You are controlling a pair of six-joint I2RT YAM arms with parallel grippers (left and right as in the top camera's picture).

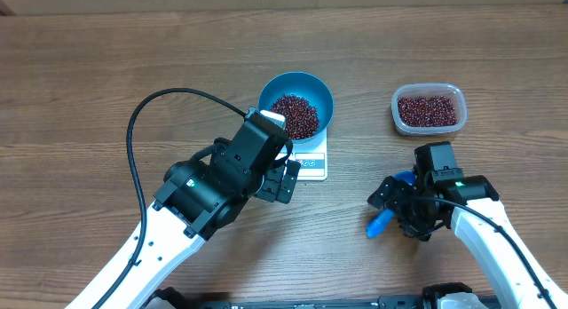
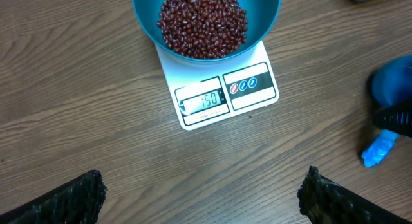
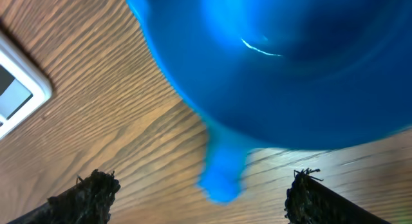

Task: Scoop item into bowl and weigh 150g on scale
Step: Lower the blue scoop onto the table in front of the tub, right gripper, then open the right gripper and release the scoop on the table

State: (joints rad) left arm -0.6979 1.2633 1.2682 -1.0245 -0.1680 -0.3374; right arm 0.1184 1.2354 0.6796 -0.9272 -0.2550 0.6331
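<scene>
The blue bowl (image 1: 315,89) stands on the white scale (image 1: 311,166) and holds a heap of red-brown beans (image 1: 294,115). In the left wrist view the bowl (image 2: 267,21) with the beans (image 2: 203,21) rests on the scale (image 2: 254,102), whose display reads 150. My left gripper (image 1: 287,179) hovers open just in front of the scale, its jaws wide over bare wood (image 2: 203,199). My right gripper (image 1: 399,209) is open over a small blue scoop (image 1: 381,223). The scoop's handle (image 3: 222,172) lies between the fingers without touching either.
A clear plastic tub (image 1: 429,109) with more beans sits at the back right. The left arm's black cable (image 1: 133,140) loops over the table's left half. The scoop (image 2: 380,150) shows at the right edge of the left wrist view.
</scene>
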